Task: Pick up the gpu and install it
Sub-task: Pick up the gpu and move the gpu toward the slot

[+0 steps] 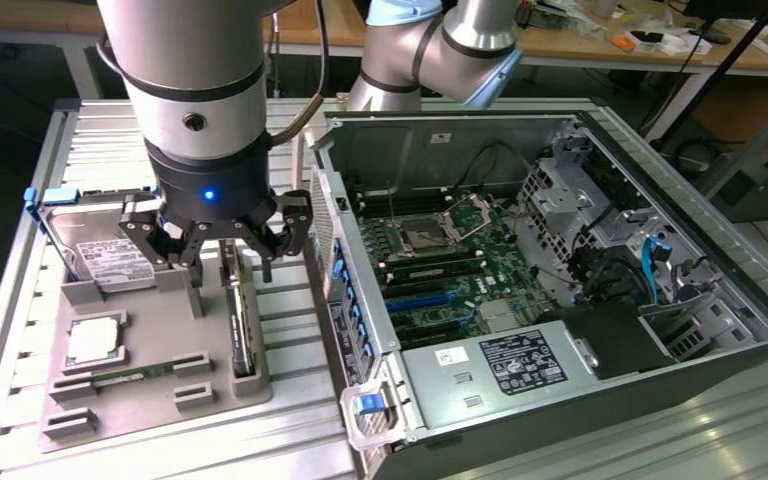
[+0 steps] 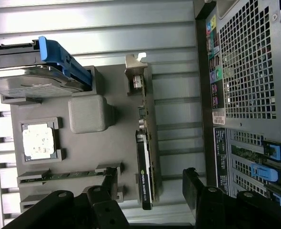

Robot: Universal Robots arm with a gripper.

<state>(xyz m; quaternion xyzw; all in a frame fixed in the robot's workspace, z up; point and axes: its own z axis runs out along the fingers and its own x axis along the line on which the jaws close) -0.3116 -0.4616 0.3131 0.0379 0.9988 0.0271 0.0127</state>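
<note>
On the grey holder (image 1: 164, 335) beside the case (image 1: 424, 150), the gpu (image 1: 237, 315) stands on edge below my wide-open, empty claw (image 1: 224, 262); I judge it light, stiff and fragile, best gripped across its flat faces.

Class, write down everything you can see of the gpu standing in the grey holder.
The gpu is a thin flat card standing on its long edge in a slot of the grey holder, beside the open computer case. Its black cooler carries small white lettering, and a brownish board edge runs to a silver metal bracket at one end. The gripper hangs over it, jaws open on either side and not touching it.
</note>
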